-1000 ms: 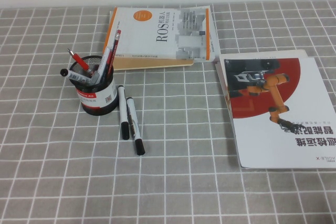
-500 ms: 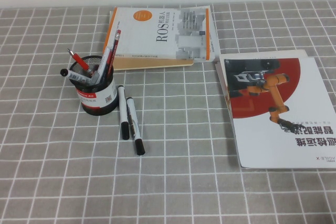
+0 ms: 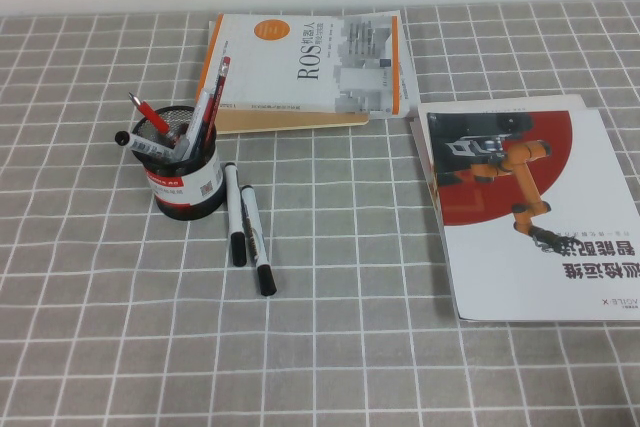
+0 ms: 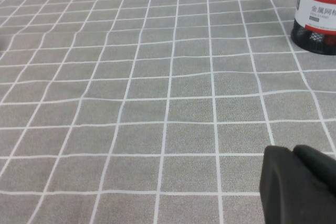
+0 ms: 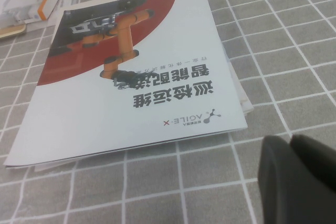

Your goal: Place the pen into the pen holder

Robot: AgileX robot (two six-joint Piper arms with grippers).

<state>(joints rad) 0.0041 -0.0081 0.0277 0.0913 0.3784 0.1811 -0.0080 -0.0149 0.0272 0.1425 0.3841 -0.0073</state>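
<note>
The pen holder (image 3: 184, 183), a black mesh cup with a red-and-white label, stands at the left of the table and also shows in the left wrist view (image 4: 316, 17). Several pens stand in it: red ones, a black marker and a slim pale barrel (image 3: 201, 112). I cannot read any "PAINT" lettering, so I cannot pick out the pen for certain. Both arms are out of the high view. My left gripper (image 4: 293, 153) is shut and empty over bare cloth, well short of the cup. My right gripper (image 5: 290, 144) is shut and empty near the booklet's corner.
Two white pens with black ends (image 3: 235, 214) (image 3: 257, 239) lie on the cloth just right of the cup. A ROS book (image 3: 310, 69) lies at the back. A red-and-white booklet (image 3: 525, 212) lies at the right, also in the right wrist view (image 5: 126, 82).
</note>
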